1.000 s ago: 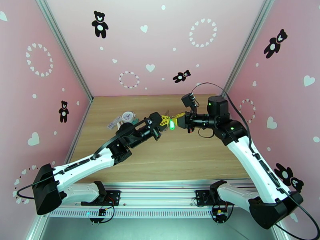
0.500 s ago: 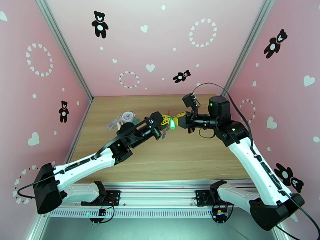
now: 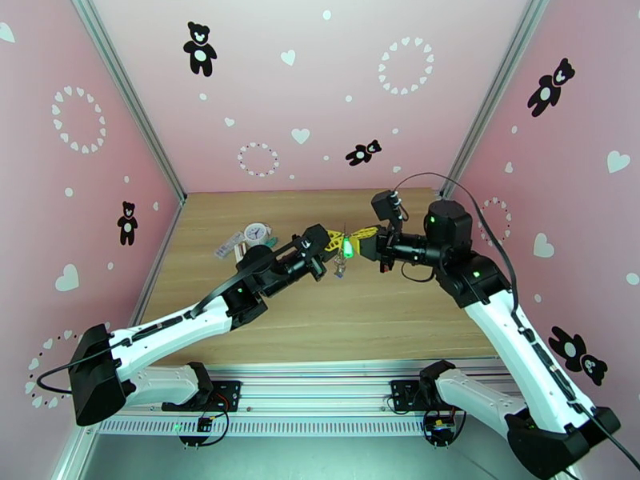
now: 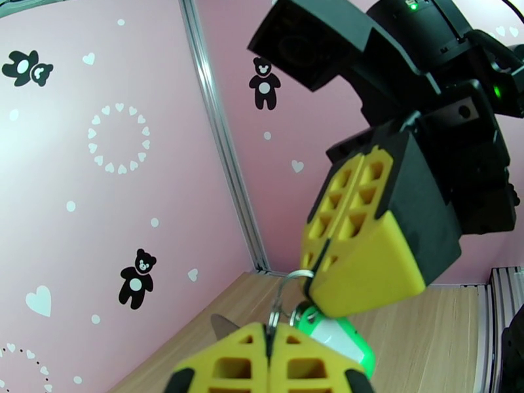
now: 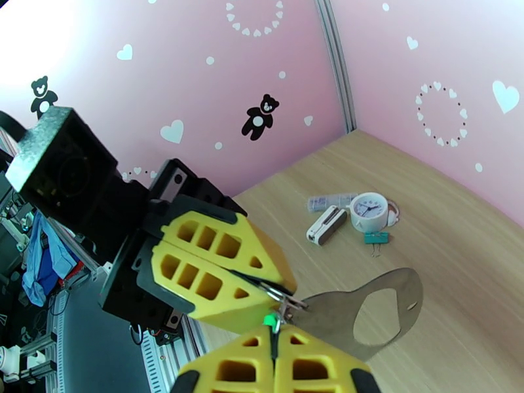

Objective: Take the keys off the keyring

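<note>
- My right pincer (image 5: pixel 274 356) is squeezed fully closed. The tiny metal key with a bright green plastic tag (image 4: pixel 334 338) pokes out right at its tips, so I judge it is pinching that key near the head. The contact itself is hidden.
- My left pincer (image 5: pixel 275 289) meets it tip to tip. It is also clamped tight, on the straight edge of the flat silver D-shaped keyring (image 5: pixel 327 319), and the cut-out end sticks out free to one side.
- Both grips hang above the middle of the pale wooden bench (image 3: pixel 360 314), touching nothing below. I reckon one arm anchors the keyring so the other has something to pull against while working the key off.
- The two grips sit almost touching, probably because the key is so small. A short span between them leaves the keyring little room to twist.
- The white round alarm clock and the small teal clip (image 5: pixel 375 237) lie at the far left of the bench, well apart from the work.
</note>
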